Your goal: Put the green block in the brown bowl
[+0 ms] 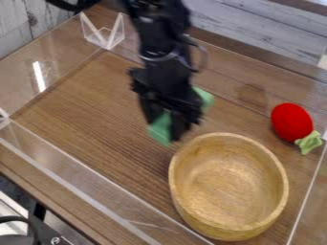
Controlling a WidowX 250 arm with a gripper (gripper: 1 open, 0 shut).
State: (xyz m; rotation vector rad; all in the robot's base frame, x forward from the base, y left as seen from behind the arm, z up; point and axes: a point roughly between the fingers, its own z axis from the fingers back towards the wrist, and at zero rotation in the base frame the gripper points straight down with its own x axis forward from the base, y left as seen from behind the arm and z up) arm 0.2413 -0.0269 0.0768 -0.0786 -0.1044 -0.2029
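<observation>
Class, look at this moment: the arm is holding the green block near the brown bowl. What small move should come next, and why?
Probably carry on sideways until the block is over the bowl's middle, then lower. The gripper is shut on the green block, lifted off the table, beside the rim of the brown bowl, not yet above its hollow. Releasing now would likely drop it outside.
</observation>
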